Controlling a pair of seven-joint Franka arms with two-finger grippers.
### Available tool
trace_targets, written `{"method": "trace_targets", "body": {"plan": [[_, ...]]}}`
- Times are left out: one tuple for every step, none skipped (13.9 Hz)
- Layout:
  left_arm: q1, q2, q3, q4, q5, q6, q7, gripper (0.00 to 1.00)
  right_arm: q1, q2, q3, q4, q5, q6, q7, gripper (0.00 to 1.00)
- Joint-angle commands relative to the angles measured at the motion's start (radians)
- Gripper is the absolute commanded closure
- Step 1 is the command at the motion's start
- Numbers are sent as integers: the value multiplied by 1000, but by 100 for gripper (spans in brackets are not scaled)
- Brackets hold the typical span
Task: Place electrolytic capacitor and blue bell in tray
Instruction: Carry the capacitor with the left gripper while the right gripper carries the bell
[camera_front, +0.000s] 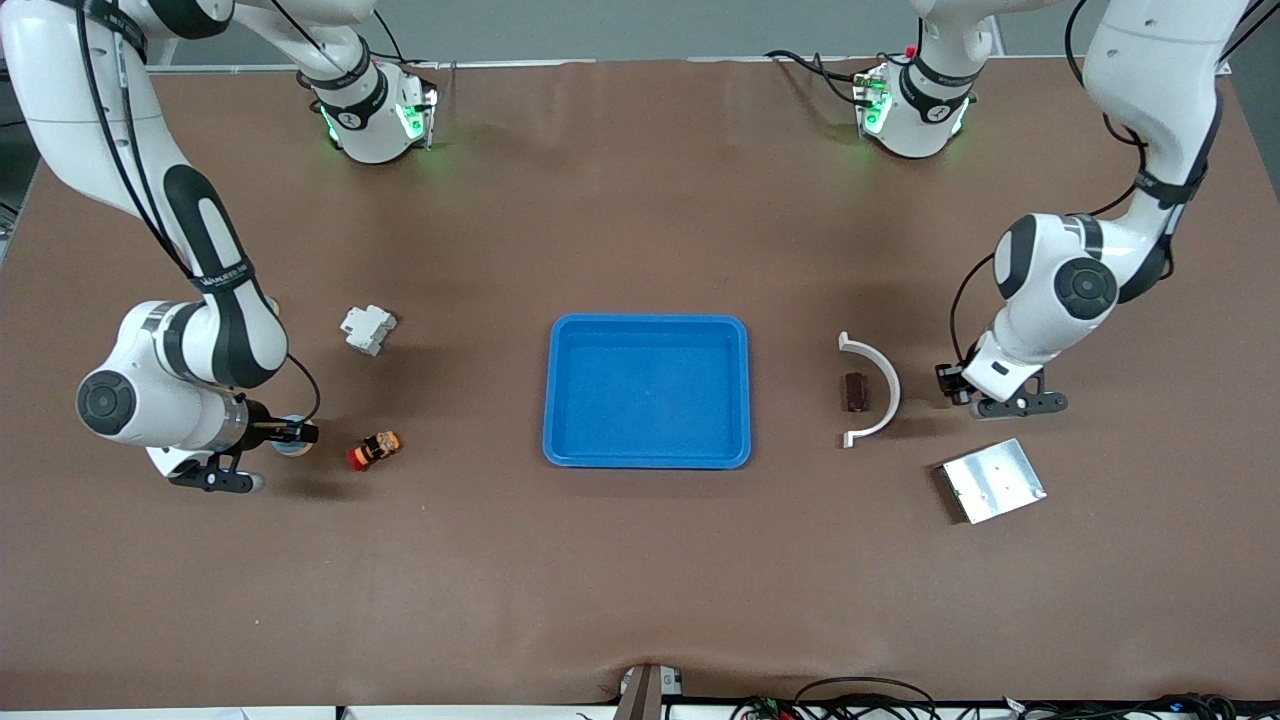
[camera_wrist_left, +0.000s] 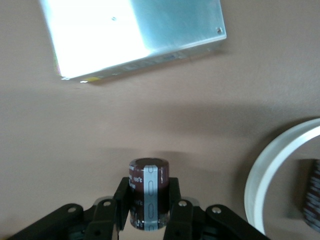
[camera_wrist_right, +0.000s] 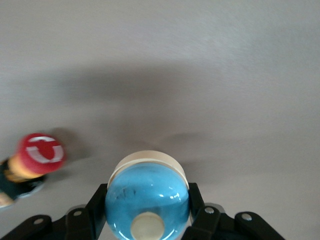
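Your left gripper (camera_wrist_left: 149, 205) is squeezed tight on the brown can-shaped capacitor (camera_wrist_left: 148, 192), your right gripper (camera_wrist_right: 147, 210) on the round blue bell (camera_wrist_right: 147, 197).

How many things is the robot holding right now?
2. The left gripper is shut on the capacitor, near the silver plate. The right gripper is shut on the blue bell, beside the red button. The tray holds nothing yet.

Between the left end effector (camera_wrist_left: 149, 209) fingers: a dark-brown capacitor (camera_wrist_left: 148, 192) with a grey stripe. The right end effector (camera_wrist_right: 147, 212) grips a glossy blue bell (camera_wrist_right: 147, 197) with a cream base; the tray (camera_front: 647, 391) is bright blue.
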Motion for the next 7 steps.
{"method": "trace_targets", "body": {"plan": [[3, -109, -36, 33, -19, -176, -146, 100, 96, -48, 0, 49, 0, -107, 125, 75], [1, -132, -55, 48, -40, -231, -226, 100, 139, -57, 0, 68, 0, -133, 181, 77], [1, -148, -81, 57, -68, -278, -324, 100, 177, -58, 2, 79, 4, -138, 233, 79], [0, -166, -104, 70, -85, -316, -422, 100, 219, -57, 2, 84, 32, -137, 285, 80], [0, -177, -133, 76, -99, -348, -535, 100, 260, -55, 2, 86, 98, -135, 343, 80], [1, -192, -176, 74, -105, -355, -655, 100, 302, -55, 0, 84, 162, -135, 391, 80], [0, -203, -216, 73, -105, -356, -768, 100, 357, -57, 0, 82, 181, -135, 431, 80]]}}
